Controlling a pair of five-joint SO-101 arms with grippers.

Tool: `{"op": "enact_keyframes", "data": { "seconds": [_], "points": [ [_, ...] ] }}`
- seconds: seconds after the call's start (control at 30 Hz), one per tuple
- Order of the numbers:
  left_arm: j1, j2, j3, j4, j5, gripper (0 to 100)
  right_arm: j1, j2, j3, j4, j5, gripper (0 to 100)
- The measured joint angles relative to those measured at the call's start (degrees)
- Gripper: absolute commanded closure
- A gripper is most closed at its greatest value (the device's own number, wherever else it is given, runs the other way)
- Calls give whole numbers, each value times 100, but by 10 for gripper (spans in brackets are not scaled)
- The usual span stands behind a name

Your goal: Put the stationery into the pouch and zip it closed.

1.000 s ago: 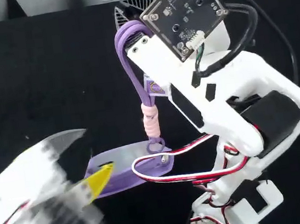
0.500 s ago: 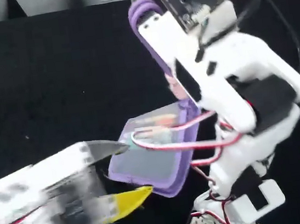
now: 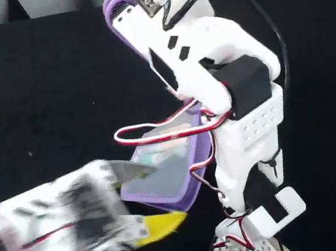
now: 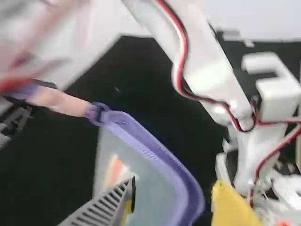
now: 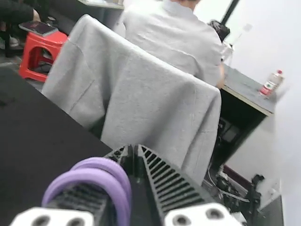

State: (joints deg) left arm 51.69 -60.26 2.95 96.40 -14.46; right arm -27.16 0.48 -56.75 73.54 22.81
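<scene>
The purple pouch [image 3: 164, 166] with a clear face hangs tilted above the black table, with orange and pale stationery [image 3: 165, 143] showing inside it. Its purple strap [image 3: 116, 3] runs up to my right gripper [image 5: 134, 162], which is shut on the strap's loop [image 5: 94, 179]. My left gripper [image 3: 168, 193] is open at the pouch's lower edge, grey finger [image 3: 133, 167] on the clear face, yellow finger [image 3: 159, 225] below. In the left wrist view the pouch's purple rim [image 4: 155, 160] lies between the fingers of my left gripper [image 4: 175, 186], and a pink piece [image 4: 61, 101] joins the strap to the pouch's corner.
The black table [image 3: 39, 87] spreads to the left and back. The right arm's body and base [image 3: 246, 127] stand close beside the pouch, with red and white wires [image 3: 156, 129] looping across it. A chair with a grey jacket [image 5: 136, 99] stands beyond the table.
The right arm swung left with the strap, and the pouch lifted and tilted. My left gripper came right to the pouch, its fingers now astride the lower edge.
</scene>
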Motion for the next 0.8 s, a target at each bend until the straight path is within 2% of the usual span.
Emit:
{"op": "enact_keyframes", "data": {
  "seconds": [0.27,0.43,0.53,0.67,0.73,0.8],
  "points": [
    [1257,-765,2444,-1600,114,733,-62,9,18,-158,0,985],
    [1424,-1451,3446,-2470,484,733,-62,9,18,-158,0,985],
    [1090,-1793,4062,-3007,519,733,-62,9,18,-158,0,985],
    [53,-2136,4598,-3763,510,733,-62,9,18,-158,0,985],
    [-378,-2338,4712,-3859,510,733,-62,9,18,-158,0,985],
    [-466,-2567,4747,-3833,510,733,-62,9,18,-158,0,985]
  ]
}}
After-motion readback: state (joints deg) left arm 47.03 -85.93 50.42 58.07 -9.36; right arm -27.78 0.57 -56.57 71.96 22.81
